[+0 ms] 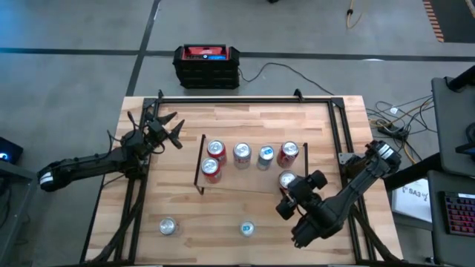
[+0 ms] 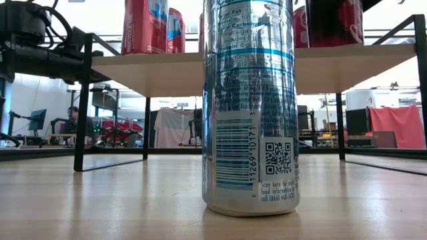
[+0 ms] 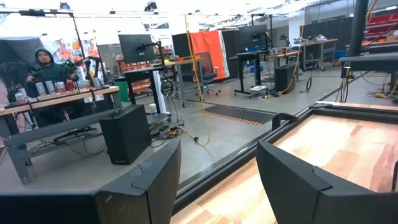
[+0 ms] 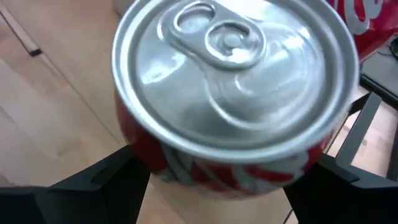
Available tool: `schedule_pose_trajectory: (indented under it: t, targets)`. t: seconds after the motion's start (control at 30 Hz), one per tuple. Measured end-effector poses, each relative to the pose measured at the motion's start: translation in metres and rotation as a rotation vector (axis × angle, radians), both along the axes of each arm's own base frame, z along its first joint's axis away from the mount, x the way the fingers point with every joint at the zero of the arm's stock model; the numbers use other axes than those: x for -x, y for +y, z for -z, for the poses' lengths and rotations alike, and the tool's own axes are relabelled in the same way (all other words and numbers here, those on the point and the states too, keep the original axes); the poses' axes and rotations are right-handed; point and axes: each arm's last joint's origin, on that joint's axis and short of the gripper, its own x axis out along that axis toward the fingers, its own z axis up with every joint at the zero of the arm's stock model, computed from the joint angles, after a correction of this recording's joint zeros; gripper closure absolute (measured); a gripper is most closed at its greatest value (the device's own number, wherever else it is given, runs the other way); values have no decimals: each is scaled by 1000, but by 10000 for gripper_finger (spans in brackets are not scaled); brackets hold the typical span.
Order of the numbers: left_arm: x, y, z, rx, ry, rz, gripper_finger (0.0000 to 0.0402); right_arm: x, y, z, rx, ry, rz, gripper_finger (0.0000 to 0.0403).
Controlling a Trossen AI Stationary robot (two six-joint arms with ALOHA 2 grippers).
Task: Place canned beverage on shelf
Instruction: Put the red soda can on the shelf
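While gripped at shelf [image 1: 252, 187] edge, red can [image 1: 288, 179] in right pincer [image 1: 295, 191].

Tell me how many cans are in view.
8: six on the shelf, one of them between the right gripper's fingers; two on the table, near-left and near-middle.

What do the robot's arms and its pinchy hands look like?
Both arms are dark, nearly black, built from chunky jointed pieces. The left arm has a white band near its base and thin cables by its wrist. The left gripper and right gripper each end in two flat, blocky black fingers with angled edges.
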Motion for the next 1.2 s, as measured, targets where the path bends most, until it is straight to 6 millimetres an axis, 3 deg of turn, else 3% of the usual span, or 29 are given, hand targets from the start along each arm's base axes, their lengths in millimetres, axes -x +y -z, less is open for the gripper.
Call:
schedule_pose_trajectory:
  t: [0.33, 0.83, 1.2]
  targets:
    - [0, 0, 0, 0, 1, 0, 207, 4, 4, 0, -7, 40, -31, 103]
    - [0, 0, 0, 0, 0, 0, 207, 8, -1, -10, -85, -45, 39, 103]
    - [0, 0, 0, 0, 1, 0, 207, 7, -2, -17, -49, -131, 33, 68]
